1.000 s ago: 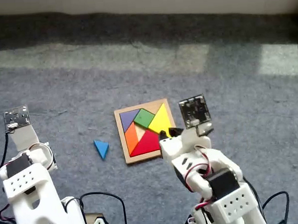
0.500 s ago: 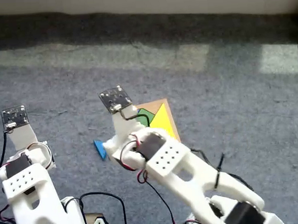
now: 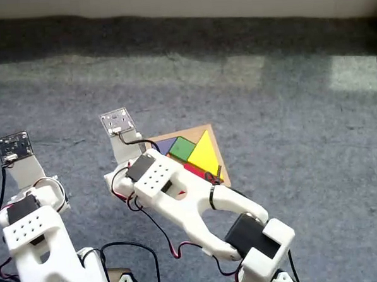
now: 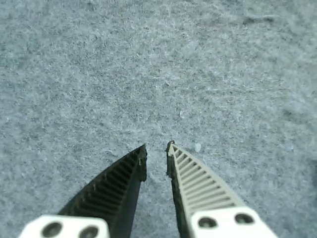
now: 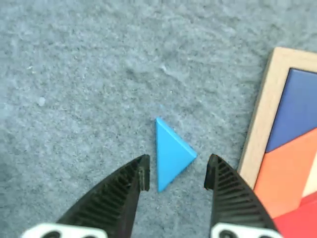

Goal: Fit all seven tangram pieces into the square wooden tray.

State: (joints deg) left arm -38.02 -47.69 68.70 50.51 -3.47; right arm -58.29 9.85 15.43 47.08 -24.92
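Hovering over the grey carpet (image 5: pixel 74 59), the right gripper (image 5: pixel 177 172) is spread open, one jaw on each side of the small blue triangular piece (image 5: pixel 171 151), gripping nothing. That triangle lies flat on the carpet just left of the square wooden tray (image 5: pixel 260 114), outside it. The tray holds violet-blue, orange, red, green and yellow pieces. Well to the left, the left gripper (image 4: pixel 156 148) hangs above bare carpet, jaws narrowly parted and empty.

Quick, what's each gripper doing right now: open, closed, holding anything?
Left gripper: slightly open, holding nothing.
Right gripper: open, jaws on either side of the blue triangle, not gripping it.
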